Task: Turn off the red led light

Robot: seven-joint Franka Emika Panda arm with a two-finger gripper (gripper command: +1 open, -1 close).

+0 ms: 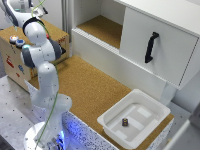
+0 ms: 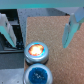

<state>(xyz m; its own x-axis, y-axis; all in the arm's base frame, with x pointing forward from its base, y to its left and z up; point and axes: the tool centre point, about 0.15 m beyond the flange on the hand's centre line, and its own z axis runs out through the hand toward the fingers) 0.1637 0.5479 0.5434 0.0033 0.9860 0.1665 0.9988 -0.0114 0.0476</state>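
Cork covers the desk [image 1: 90, 90], and its middle lies bare between the white cabinet [image 1: 150, 40] and the white tray [image 1: 134, 117] near the front edge. A small dark object [image 1: 125, 121] stands in the tray. The red led light [image 2: 36, 50] glows orange on a cork-topped box [image 1: 15, 60] beside the blue light [image 2: 38, 76], close to the box edge. The claw [image 2: 41, 25] hangs above it, fingers [image 2: 75, 27] wide apart, holding nothing.

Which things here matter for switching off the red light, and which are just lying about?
For the job:
red light
gripper, open above it

Lying about:
blue light
white tub
small dark cylinder inside the tub
cabinet door handle
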